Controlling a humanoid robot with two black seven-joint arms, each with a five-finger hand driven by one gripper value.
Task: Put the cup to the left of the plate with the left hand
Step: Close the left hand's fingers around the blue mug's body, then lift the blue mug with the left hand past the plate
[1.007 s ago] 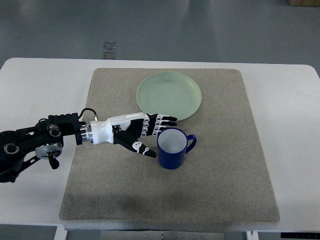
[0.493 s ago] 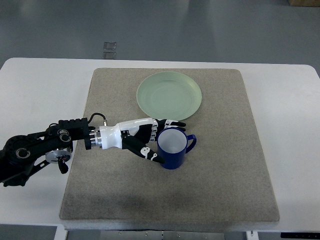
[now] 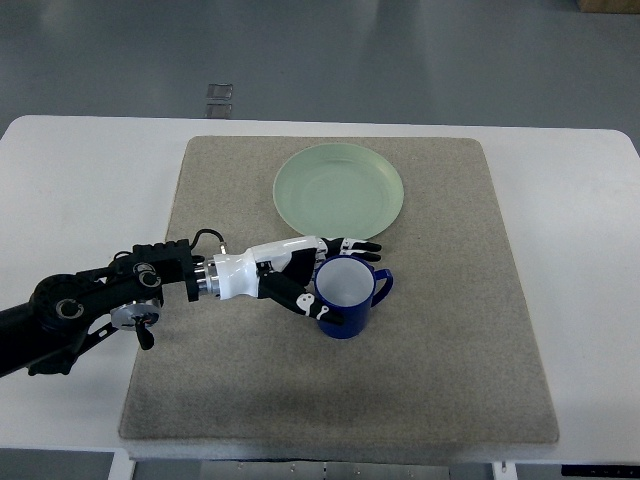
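My left hand [image 3: 318,278] cups the blue cup [image 3: 345,297] near the mat's [image 3: 470,330] middle, just off the green plate's [image 3: 339,192] near edge; fingers wrap its far side, thumb in front, grip not yet firm; lifting now could tip it against the plate.

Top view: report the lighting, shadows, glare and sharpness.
Top view: light is soft and even, no harsh glare; the green plate shows only a faint sheen. A dim, diffuse shadow lies on the mat below the left hand, and the blue cup casts almost none. Mat texture and the hand's fingers look sharp; there is no visible motion blur.
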